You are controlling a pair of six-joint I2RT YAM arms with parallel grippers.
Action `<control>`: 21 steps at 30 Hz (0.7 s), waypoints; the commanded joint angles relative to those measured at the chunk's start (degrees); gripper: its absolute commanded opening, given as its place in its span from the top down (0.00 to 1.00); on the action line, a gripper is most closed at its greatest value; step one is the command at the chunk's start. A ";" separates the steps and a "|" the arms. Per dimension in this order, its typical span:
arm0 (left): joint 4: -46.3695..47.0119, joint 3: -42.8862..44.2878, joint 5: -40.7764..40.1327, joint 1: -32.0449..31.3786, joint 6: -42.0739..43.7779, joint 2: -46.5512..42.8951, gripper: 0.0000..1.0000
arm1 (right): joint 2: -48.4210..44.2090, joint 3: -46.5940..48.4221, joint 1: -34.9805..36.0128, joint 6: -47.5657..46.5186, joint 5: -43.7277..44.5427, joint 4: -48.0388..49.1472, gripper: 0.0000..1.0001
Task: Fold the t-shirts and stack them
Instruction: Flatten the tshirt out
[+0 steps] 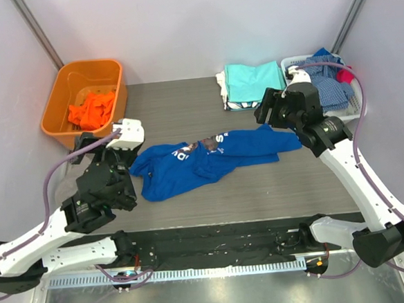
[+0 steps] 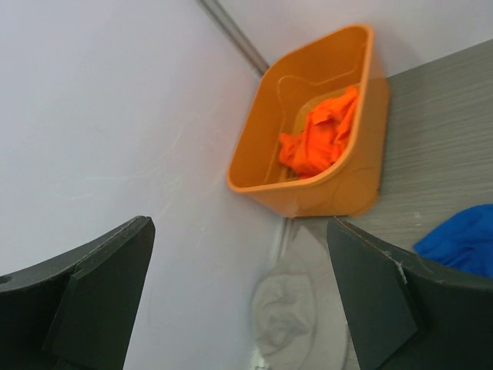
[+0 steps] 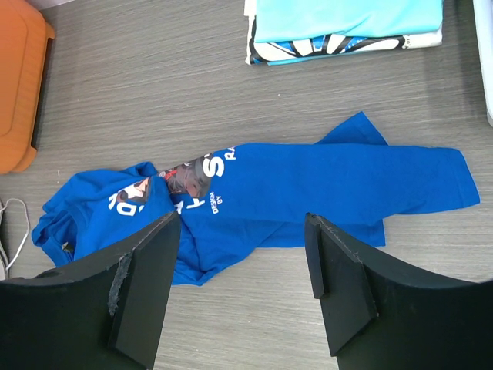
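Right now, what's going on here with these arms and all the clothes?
The job is folding and stacking t-shirts. A crumpled blue t-shirt lies mid-table, not yet folded. The right end effector hovers open above it; the left end effector is open too and holds nothing. A folded stack, aqua on top, sits at the back, and an orange t-shirt waits in the orange bin.

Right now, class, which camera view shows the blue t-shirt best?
The right wrist view: the blue t-shirt fills the frame, white print clear, only its lower edge hidden behind the fingers. The top external view shows it whole but smaller. The left wrist view catches just one blue corner.
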 commanded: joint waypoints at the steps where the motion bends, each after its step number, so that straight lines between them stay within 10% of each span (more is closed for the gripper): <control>1: -6.48 6.58 -0.52 -2.85 -16.98 4.94 0.00 | -2.12 -0.41 -0.10 0.42 -0.23 0.76 0.27; 4: -37.13 18.69 13.37 -0.67 -42.84 11.11 0.00 | -2.38 -0.85 -0.10 0.60 -0.32 0.76 0.27; 12: -30.25 14.78 38.51 10.23 -45.69 14.20 0.00 | -3.18 -1.55 -0.10 0.95 0.29 0.41 0.27; 21: -30.78 6.34 93.24 49.24 -57.92 18.58 0.00 | -4.06 -3.13 -0.10 1.56 -0.14 0.50 0.27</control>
